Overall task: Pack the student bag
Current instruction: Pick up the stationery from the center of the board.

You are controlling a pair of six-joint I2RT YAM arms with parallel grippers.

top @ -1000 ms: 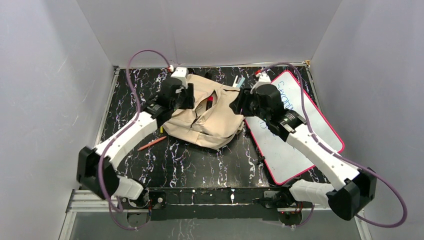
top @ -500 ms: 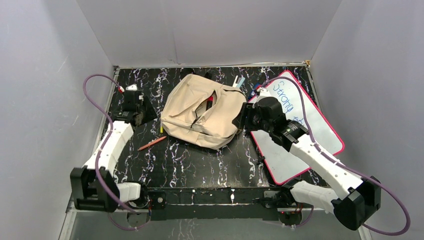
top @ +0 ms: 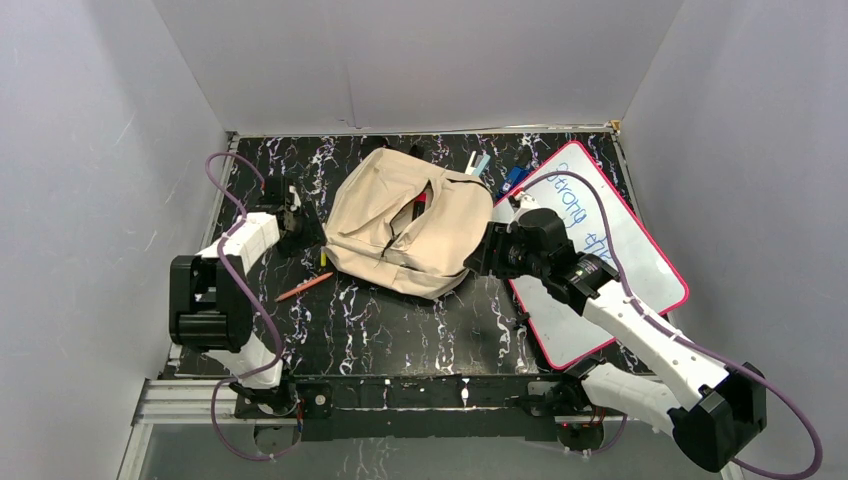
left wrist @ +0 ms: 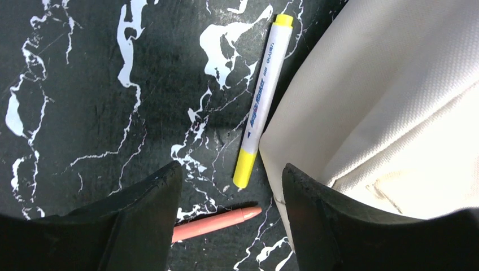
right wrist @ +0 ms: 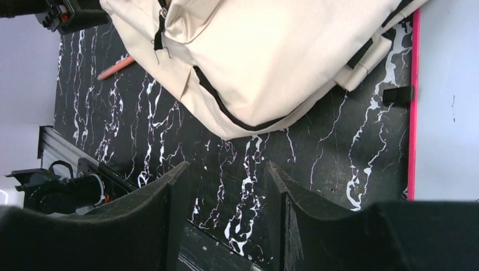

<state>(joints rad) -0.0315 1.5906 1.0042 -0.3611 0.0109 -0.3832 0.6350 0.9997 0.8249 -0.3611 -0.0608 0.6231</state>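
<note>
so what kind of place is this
Probably a robot lab test cell: white panels box in a black marbled table, a left arm and right arm are bolted at its edge, and a student bag and whiteboard lie there.

The setting is a robotics laboratory test cell. Plain pale wall panels (top: pixel 420 60) enclose the work area on three sides. A black marble-patterned table (top: pixel 400 320) fills the floor of the enclosure. Two white-and-black robot arms (top: pixel 640 330) are bolted to an aluminium frame rail (top: pixel 190 400) at the near edge, and exposed purple cables (top: pixel 812 440) run along them.
</note>
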